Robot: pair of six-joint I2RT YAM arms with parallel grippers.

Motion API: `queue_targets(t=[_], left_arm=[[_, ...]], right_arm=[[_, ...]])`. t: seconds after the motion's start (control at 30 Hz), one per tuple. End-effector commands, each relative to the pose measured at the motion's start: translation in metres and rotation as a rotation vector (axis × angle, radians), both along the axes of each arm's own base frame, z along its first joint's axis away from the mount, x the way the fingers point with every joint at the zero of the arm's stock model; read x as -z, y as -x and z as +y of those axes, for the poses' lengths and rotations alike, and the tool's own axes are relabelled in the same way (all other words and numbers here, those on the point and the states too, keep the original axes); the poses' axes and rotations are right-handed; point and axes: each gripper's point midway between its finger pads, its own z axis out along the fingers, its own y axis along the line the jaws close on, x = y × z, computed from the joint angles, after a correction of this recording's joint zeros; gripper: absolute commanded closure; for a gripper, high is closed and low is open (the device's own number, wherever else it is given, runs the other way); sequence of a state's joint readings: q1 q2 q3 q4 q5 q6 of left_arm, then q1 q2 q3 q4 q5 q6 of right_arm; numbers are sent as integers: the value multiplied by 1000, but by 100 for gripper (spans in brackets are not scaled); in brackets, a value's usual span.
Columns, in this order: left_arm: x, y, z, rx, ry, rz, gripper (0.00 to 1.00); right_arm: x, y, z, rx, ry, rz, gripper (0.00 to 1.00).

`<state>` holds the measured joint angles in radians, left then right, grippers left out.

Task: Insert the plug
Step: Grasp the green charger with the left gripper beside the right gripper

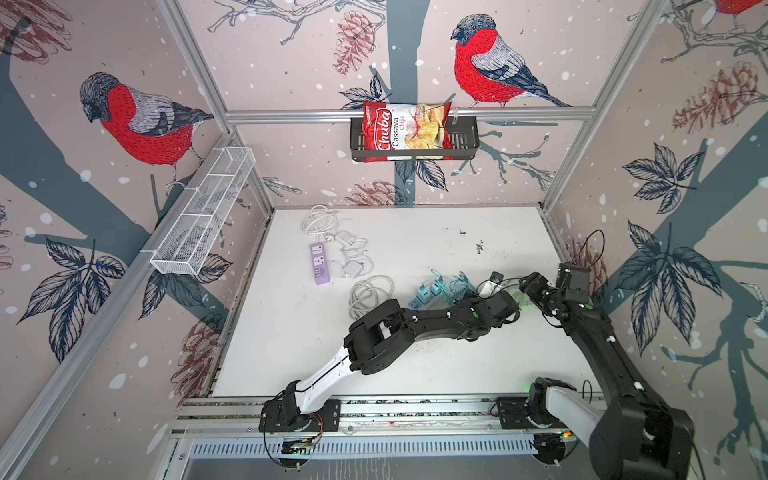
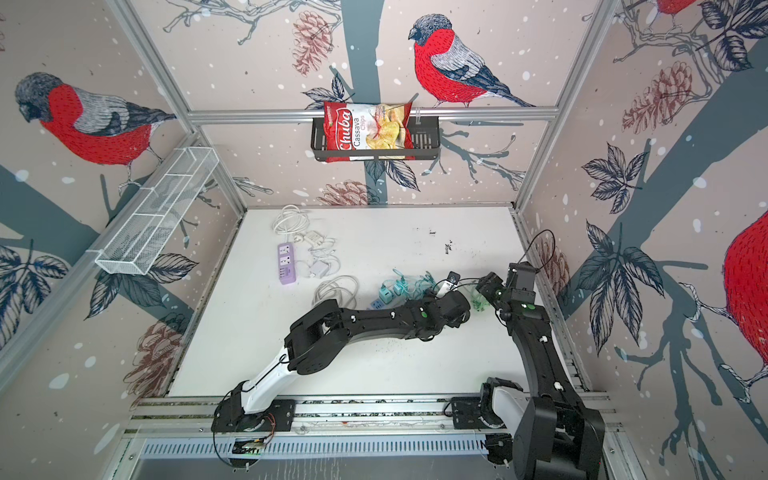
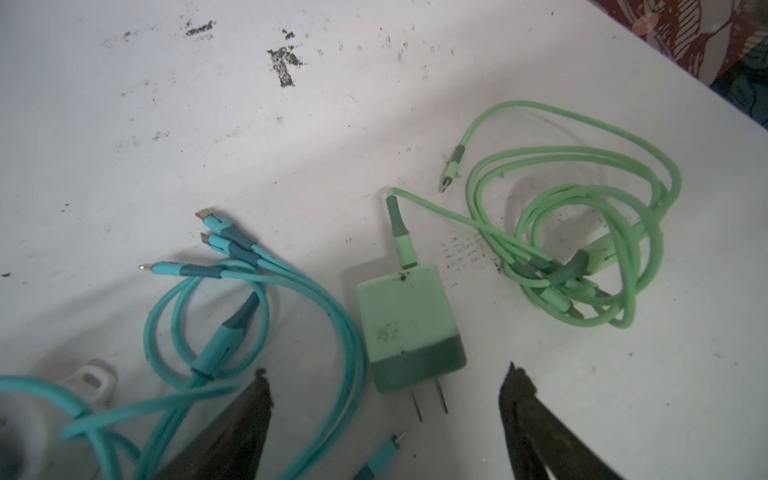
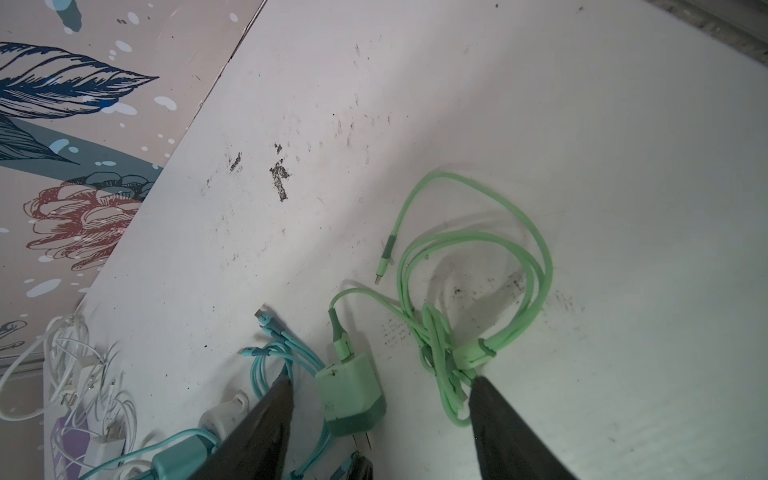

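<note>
Left fingers and right fingers spread empty; teal cables lie beside green plug.

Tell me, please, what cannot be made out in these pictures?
- Green charger: in both top views, mostly hidden under the left arm.
- Purple power strip: sockets too small in both top views; in the right wrist view, cut off by the edge, under white cables.
- Blue connector: left wrist view, blurred, cut off by the edge.

Green charger flat on white table, prongs toward left gripper, jaws spread wide, holding nothing. Green cable and teal cables flank it.
</note>
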<state>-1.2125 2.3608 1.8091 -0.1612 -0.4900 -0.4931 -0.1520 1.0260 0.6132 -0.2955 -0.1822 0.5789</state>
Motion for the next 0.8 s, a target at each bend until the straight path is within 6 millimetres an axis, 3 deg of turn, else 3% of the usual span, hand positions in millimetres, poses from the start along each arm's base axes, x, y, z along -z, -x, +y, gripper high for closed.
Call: queue_targets(t=[0.0,0.4,0.77], left_arm=[[3,-4,0,-17,14,16,15],[21,-12,-6,-8,2,32,16],[33,-15,-7,-2,1,57,25]], right_arm=[[0,1,1,-19,4,-5,32],[5,3,0,-30,-4,1,32],[8,4,-1,-37,-1,3,32]])
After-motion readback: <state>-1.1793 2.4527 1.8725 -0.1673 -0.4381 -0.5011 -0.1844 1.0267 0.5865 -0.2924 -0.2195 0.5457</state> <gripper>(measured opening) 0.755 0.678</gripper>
